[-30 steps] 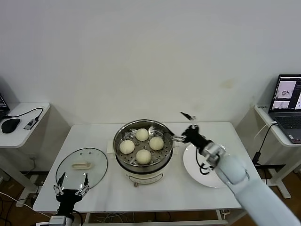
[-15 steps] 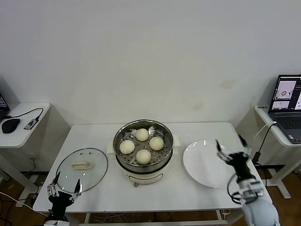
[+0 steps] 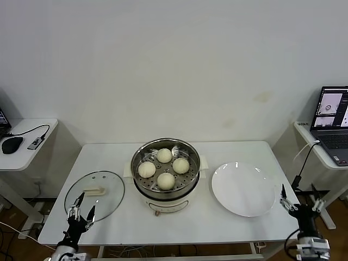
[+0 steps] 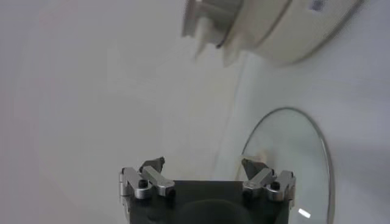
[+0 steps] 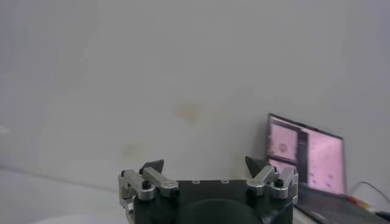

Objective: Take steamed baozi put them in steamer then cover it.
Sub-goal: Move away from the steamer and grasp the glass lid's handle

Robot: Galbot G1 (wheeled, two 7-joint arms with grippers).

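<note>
Four cream-white baozi [image 3: 164, 167] sit on the perforated tray inside the steel steamer [image 3: 141, 187] at the table's middle. The steamer has no cover on it. A round glass lid [image 3: 106, 185] with a cream handle lies flat on the table to the steamer's left; it also shows in the left wrist view [image 4: 286, 158]. My left gripper [image 3: 80, 210] is open and empty at the lid's near edge, raised above the table's front. My right gripper [image 3: 302, 205] is open and empty, raised beyond the table's front right corner.
An empty flat white plate [image 3: 243, 188] lies right of the steamer. A side desk with a laptop [image 3: 331, 122] stands at the right, and another desk with a mouse [image 3: 12, 144] at the left. The steamer's white base [image 4: 268, 27] shows in the left wrist view.
My right arm has drawn back from beside the steamer, over the plate, down past the table's front right corner. My left gripper has shifted slightly at the lid's near edge.
</note>
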